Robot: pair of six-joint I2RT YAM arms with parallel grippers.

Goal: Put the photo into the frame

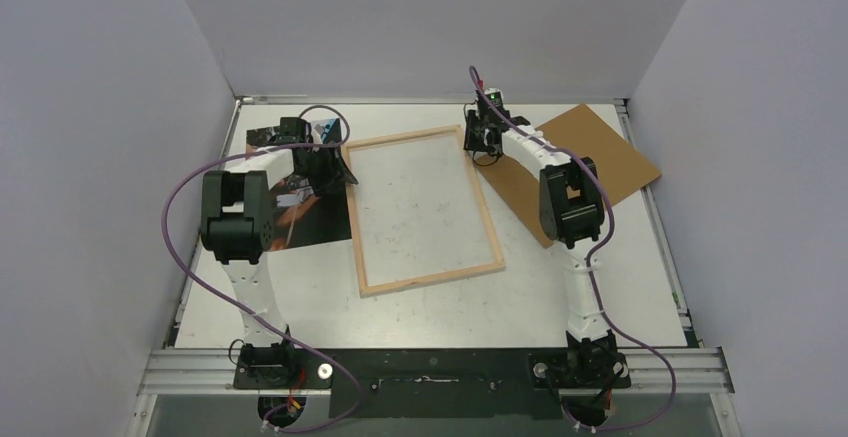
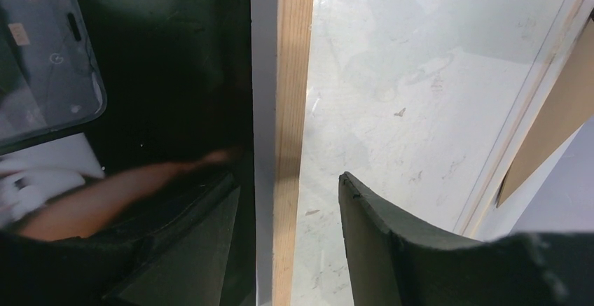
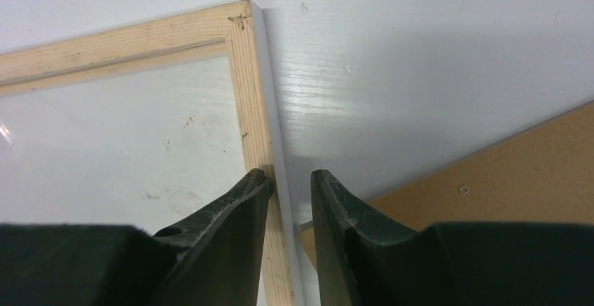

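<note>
Both grippers stand parted: the left gripper (image 2: pixel 289 180) straddles the left rail of the light-wood rectangular frame (image 1: pixel 430 279) lying back-up, dark paper photo (image 1: pixel 315 222) just beside; farther, the right gripper (image 3: pixel 287 176) narrowly brackets its corner near a flat brown fibreboard panel (image 1: pixel 610 157).

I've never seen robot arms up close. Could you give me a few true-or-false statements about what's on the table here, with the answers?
1. The frame lies wood side up. True.
2. The photo is already inside the frame. False: it lies on the table left of the frame, partly under the left arm.
3. A brown board lies to the right of the frame. True.
4. The left gripper is shut tight. False: its fingers stand wide apart, one on each side of the frame's left rail.
5. The right gripper is at the frame's near left corner. False: it is at the far right corner.
</note>
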